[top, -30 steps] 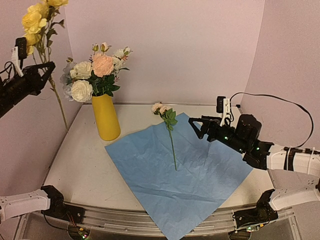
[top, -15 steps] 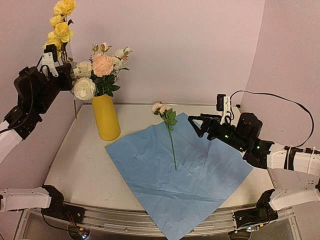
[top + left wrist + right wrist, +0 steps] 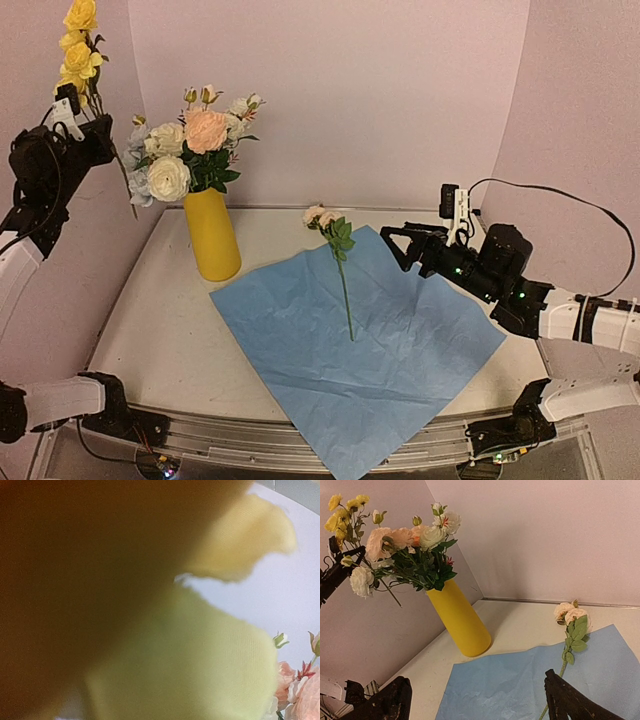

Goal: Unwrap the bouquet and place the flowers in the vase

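**A:** What is different from a second ago?

**B:** Mostly the left side. The left gripper (image 3: 98, 135) is pinched shut on the stem of the yellow roses (image 3: 78, 40). Half a second back it had swung right, so those blooms were close beside the bunch (image 3: 190, 150) that stands in the vase (image 3: 212, 238). Now it is back at the upper left of the frame, and the stem's loose end slants down toward the bunch without reaching the vase mouth.

**A:** So the stem isn't in yet?

**B:** No. I read the swing as lining up, not inserting. The mouth is crowded with leaves, so the stem end will likely need to come in from above. The left wrist view is no help here (it shows little more than blurred yellow petals against the lens).

**A:** And the right arm?

**B:** It has hardly moved. The right gripper (image 3: 392, 250) hangs right of centre with its jaws spread wide and nothing between them, over the far right corner of the blue paper (image 3: 380, 360).

**A:** Is the wrapping done?

**B:** It doesn't look so. The paper lies open and flat on the table (image 3: 160, 330), in the lower middle of the frame. One pale rose (image 3: 341, 268) lies on it where it lay before, with its blooms just past the paper's far edge. That leaves two stems to place: the one held and this one.
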You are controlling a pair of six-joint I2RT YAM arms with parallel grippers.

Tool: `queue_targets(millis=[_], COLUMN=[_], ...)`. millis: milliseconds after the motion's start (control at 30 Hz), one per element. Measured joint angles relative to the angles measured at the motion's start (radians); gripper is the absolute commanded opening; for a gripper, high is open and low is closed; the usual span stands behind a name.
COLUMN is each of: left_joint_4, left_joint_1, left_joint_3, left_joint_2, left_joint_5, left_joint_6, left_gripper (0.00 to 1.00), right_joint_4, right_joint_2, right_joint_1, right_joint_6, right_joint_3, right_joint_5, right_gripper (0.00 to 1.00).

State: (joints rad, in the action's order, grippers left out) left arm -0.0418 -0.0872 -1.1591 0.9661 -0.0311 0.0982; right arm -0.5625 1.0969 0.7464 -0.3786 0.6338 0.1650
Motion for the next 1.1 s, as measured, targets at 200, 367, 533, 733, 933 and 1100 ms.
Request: queue_targets(millis=[200, 367, 533, 733, 933, 1100], left_joint_4=[-0.025, -0.156, -0.385, -0.615, -0.826, -0.932], left_joint_1=[0.232, 0.429, 0.432, 0.434, 0.435, 0.425], left_joint_3=[0.009, 0.079, 0.183, 0.265, 0.283, 0.285], left_joint_2=[0.002, 0.004, 0.012, 0.017, 0.083, 0.150], left_joint_5=[0.303, 0.543, 0.670, 0.663, 0.652, 0.631], left_joint_6=[0.126, 0.304, 0.496, 0.640, 0.762, 0.820], left_gripper=[0.00, 0.00, 0.00, 0.00, 0.00, 0.00], right_joint_4=[0.002, 0.002, 0.003, 0.003, 0.004, 0.003], right_joint_2=[0.000, 0.000, 0.001, 0.007, 0.015, 0.017], right_joint_1=[0.000, 0.000, 0.000, 0.000, 0.000, 0.000], right_joint_6=[0.000, 0.000, 0.000, 0.000, 0.000, 0.000], right_joint_3=[0.000, 0.000, 0.000, 0.000, 0.000, 0.000], right_joint_5=[0.001, 0.002, 0.002, 0.005, 0.008, 0.008], right_gripper=[0.93, 0.93, 0.93, 0.93, 0.93, 0.93])
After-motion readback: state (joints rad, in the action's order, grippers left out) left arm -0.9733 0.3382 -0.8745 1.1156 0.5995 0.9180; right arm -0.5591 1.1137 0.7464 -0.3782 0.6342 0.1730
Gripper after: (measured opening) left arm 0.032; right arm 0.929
